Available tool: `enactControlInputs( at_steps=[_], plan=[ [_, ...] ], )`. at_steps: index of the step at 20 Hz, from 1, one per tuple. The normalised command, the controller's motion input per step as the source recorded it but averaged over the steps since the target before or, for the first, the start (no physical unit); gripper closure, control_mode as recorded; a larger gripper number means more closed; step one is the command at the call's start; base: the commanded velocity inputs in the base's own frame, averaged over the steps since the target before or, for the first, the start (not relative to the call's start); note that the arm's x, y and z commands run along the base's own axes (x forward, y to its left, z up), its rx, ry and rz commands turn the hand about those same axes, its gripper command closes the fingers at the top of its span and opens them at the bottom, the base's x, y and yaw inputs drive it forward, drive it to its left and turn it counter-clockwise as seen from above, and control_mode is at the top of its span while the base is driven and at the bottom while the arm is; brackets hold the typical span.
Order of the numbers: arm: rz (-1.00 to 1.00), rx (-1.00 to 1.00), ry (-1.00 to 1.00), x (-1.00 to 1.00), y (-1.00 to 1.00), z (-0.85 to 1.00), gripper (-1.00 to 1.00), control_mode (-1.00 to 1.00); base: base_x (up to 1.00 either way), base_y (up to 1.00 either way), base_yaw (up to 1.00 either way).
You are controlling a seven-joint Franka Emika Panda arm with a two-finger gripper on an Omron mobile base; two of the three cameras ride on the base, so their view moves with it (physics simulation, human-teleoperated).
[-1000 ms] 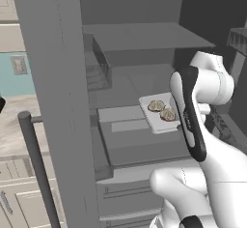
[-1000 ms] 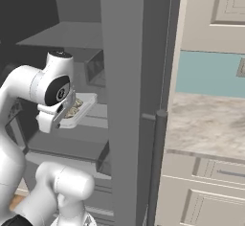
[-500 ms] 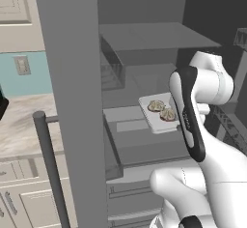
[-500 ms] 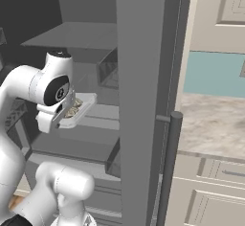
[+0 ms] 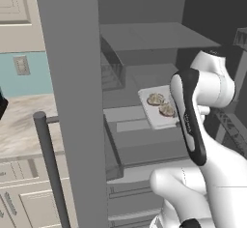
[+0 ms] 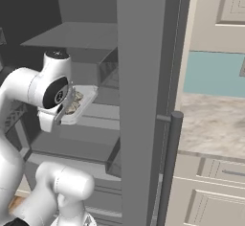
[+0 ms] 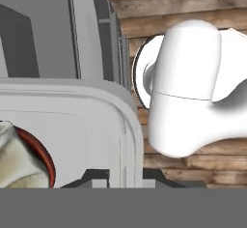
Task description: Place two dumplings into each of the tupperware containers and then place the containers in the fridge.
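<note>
Tupperware container (image 5: 159, 107) is up in the air inside the open fridge (image 5: 144, 67), just over a middle shelf (image 5: 140, 145). Two dumplings (image 5: 161, 104) sit side by side in it. Your gripper (image 7: 123, 176) has its fingers shut tight on the near rim of the tray, as you can see in the hand view, where the pale rim (image 7: 128, 125) runs right down between the tips.

You are holding a thin, light tray by one edge only. It looks stiff, and the far side does not droop. The rim looks smooth and may slip if you shake it. Keep it flat. The dumplings are soft and round, and they can roll or slide out over the low rim if you tip it.

The shelf under the tray is flat and grey, with room on it. Another shelf (image 5: 154, 35) hangs above, so do not lift much higher. The fridge door (image 5: 72, 101) stands open on the left with its long bar handle (image 5: 50, 169). A stone counter (image 6: 210, 124) sits to the right, past the door, and the floor below is wood (image 7: 193, 9). Lower the tray slowly, then let go.
</note>
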Motion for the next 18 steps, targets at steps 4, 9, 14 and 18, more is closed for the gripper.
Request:
enactControlInputs(
  at_steps=[4, 9, 14, 18],
  plan=[
    [0.0, 0.03, -0.25, 0.98, 0.0, -0.02, 1.0, -1.0, 0.0, 0.0, 0.0],
    [0.0, 0.04, -0.09, 1.0, 0.0, -0.17, 1.0, -1.0, 0.0, 0.0, 0.0],
    [0.0, 0.04, 0.0, 1.0, 0.0, -0.19, 1.0, -1.0, 0.0, 0.0, 0.0],
    [0.0, 0.02, -0.03, 0.99, 0.0, -0.02, 1.0, -1.0, 0.0, 0.0, 0.0]
  ],
)
